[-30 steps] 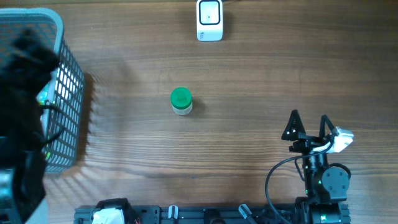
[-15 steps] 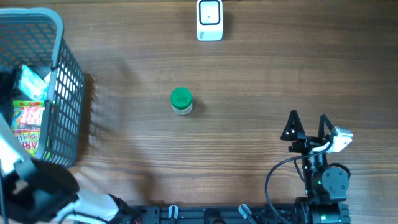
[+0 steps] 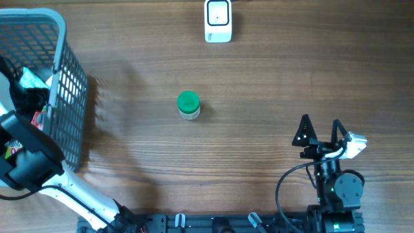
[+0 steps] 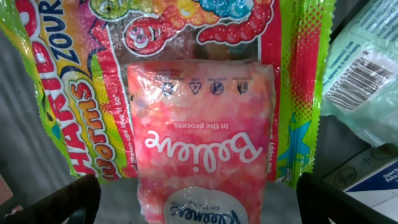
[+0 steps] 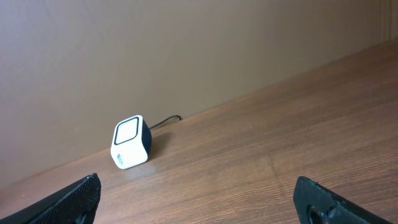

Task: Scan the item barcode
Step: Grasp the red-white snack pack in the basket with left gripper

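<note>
A pink Kleenex tissue packet [image 4: 202, 149] lies on a Haribo worms bag [image 4: 74, 93] inside the grey wire basket [image 3: 71, 84] at the table's left. My left gripper [image 4: 200, 202] hangs over the packet, open, with one finger on each side and clear of it. A green-white pack with a barcode [image 4: 364, 74] lies behind the bag. The white scanner [image 3: 218, 21] stands at the far edge and also shows in the right wrist view [image 5: 131, 142]. My right gripper [image 3: 320, 133] rests open at the front right, holding nothing.
A small jar with a green lid [image 3: 188, 105] stands mid-table. A box corner [image 4: 373, 177] sits at the basket's right side. The left arm [image 3: 29, 158] crosses the basket's front rim. The scanner's cable runs off behind it along the wall.
My left arm has swung about the basket's front and now reaches down inside it. The jar, the scanner and the right arm have not moved.
</note>
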You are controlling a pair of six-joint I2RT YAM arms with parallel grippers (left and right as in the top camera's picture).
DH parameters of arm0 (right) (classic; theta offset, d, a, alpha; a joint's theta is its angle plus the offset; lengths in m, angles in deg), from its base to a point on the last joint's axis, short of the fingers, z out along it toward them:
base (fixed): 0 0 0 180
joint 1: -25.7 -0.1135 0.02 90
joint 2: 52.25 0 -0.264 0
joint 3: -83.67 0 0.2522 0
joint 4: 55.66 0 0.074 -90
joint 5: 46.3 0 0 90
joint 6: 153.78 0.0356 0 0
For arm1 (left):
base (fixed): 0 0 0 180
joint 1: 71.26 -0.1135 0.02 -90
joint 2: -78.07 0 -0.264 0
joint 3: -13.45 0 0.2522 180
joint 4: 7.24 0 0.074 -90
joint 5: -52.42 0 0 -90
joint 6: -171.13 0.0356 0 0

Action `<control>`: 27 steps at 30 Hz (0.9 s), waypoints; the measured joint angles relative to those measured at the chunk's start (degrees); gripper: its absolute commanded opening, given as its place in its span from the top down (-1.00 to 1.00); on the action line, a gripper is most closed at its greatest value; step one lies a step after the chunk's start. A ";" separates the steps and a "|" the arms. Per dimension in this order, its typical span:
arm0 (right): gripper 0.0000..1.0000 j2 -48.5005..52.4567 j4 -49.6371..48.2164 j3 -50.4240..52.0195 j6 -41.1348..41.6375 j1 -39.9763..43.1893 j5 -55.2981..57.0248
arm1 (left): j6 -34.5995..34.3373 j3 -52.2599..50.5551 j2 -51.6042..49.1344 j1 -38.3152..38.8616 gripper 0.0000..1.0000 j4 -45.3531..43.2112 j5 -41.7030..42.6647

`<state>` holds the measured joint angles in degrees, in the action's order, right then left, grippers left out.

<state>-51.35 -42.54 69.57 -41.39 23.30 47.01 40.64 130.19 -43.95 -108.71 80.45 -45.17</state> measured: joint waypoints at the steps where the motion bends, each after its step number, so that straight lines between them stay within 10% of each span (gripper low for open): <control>1: -0.99 0.00 0.00 0.00 0.00 0.00 0.00 | -0.17 0.00 0.00 0.00 -0.41 -0.02 0.04; 7: -0.99 0.00 0.00 0.00 0.00 0.00 0.00 | -0.48 0.00 0.00 0.00 0.46 -0.15 0.04; 17: -0.99 0.00 0.00 0.00 0.00 0.00 0.00 | -0.59 3.43 2.64 -0.02 0.45 3.54 1.92; 27: -0.99 0.00 -0.02 0.00 0.00 0.00 0.00 | -0.57 15.74 34.32 8.26 0.37 4.92 21.22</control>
<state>-51.35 -42.56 69.57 -41.39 23.30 47.01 40.07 145.93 -9.63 -100.45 85.37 -23.95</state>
